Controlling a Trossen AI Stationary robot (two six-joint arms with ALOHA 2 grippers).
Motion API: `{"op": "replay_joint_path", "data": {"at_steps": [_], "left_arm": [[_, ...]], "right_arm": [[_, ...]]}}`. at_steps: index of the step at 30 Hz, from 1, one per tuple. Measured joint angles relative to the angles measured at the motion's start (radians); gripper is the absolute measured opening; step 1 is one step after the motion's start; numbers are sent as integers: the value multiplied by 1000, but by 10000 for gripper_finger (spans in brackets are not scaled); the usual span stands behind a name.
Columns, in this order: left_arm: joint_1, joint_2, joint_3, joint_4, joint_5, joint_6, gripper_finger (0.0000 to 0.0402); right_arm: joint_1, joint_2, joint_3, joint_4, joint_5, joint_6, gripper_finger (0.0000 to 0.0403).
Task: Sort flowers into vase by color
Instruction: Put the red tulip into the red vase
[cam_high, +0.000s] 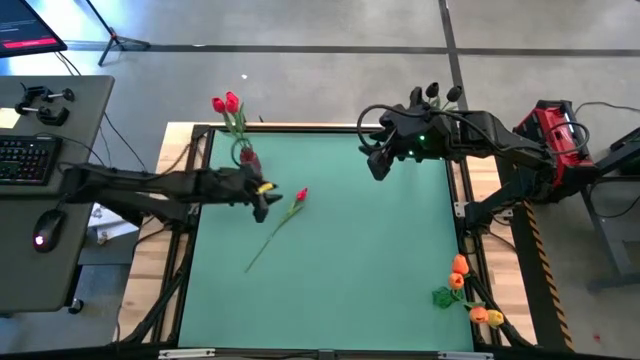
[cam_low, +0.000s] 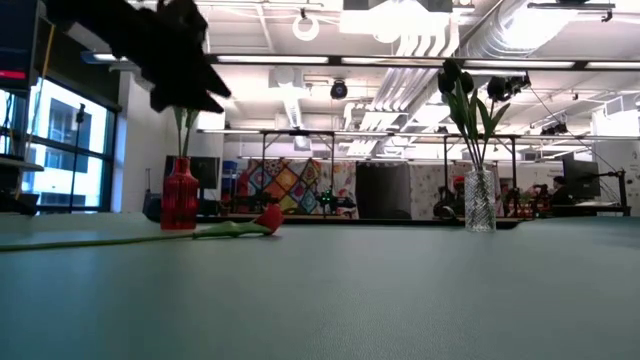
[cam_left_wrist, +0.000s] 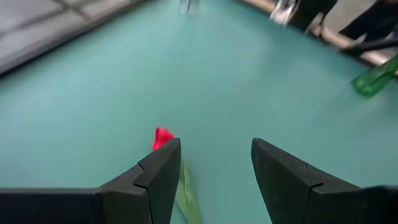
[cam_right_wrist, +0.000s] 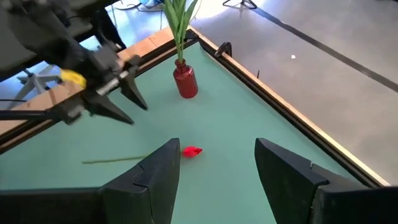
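Over by the red vase (cam_high: 247, 157), which already holds two red tulips (cam_high: 226, 103), the left gripper (cam_high: 262, 203) hangs just beside it, fingers spread with nothing between them. Just past those fingers lies the loose red tulip (cam_high: 300, 195), flat on the mat (cam_high: 340, 250), stem (cam_high: 268, 238) trailing away from the vase. The step in hand looks like the pickup of that flower. Next it needs to drop onto the stem, pinch it, tip it upright and feed it into the red vase. Well across from the vase, the right gripper (cam_high: 377, 162) waits at the far edge, parted and empty, near the clear vase (cam_low: 480, 200) with dark tulips (cam_low: 470, 80). Orange tulips (cam_high: 470, 295) sit at the near right corner, already in a green vase.
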Motion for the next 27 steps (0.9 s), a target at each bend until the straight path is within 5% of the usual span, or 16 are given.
{"op": "replay_joint_path", "data": {"at_steps": [16,27], "left_arm": [[-9,449,0,196,84,-132,186],[54,623,-1,288,114,-210,186]], "right_arm": [[87,0,0,-1,13,19,197],[108,0,0,-10,13,26,197]]}}
